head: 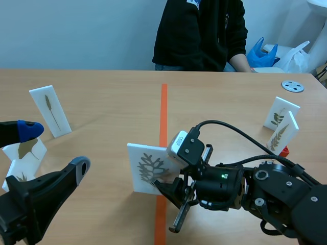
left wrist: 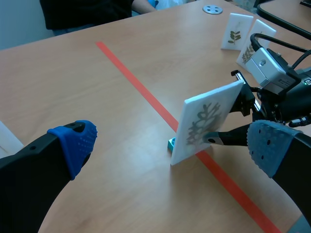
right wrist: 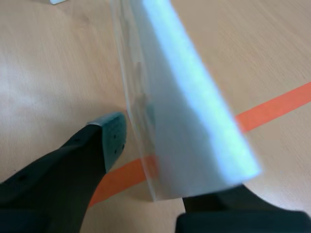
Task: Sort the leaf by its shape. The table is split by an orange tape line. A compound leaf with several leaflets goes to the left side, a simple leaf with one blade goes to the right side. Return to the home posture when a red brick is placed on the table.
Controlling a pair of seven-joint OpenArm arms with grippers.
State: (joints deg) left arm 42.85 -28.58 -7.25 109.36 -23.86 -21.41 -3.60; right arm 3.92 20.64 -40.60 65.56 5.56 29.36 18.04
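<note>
1. The leaf card (head: 147, 172), a white panel bearing a grey branching leaf with many lobes, stands near the middle of the table at the orange tape line (head: 163, 109). Most of its face lies just left of the line in the scene view.
2. In the left wrist view the card leans back toward the right arm, and a small teal base (left wrist: 171, 144) shows at its lower corner, beside the tape.
3. The right gripper (right wrist: 163, 174) is closed on the card. One pad (right wrist: 114, 138) lies against the leaf face, and the other finger sits behind the panel, mostly hidden by it.
4. The left gripper (head: 53, 148) hangs low on the left side of the table with its fingers spread wide and nothing between them. It is well apart from the card.
5. Three more white cards are on the left side: a tall one with a slender spike (head: 49, 111), and two lower ones (head: 25, 149) (head: 17, 175) partly hidden by the left arm.
6. Two cards with leafy sprigs (head: 280, 115) (head: 283, 132) stand close together on the right side.
7. A grey disc (head: 293, 86) lies near the far right corner.
8. A person in a black top (head: 199, 33) sits across the table.
</note>
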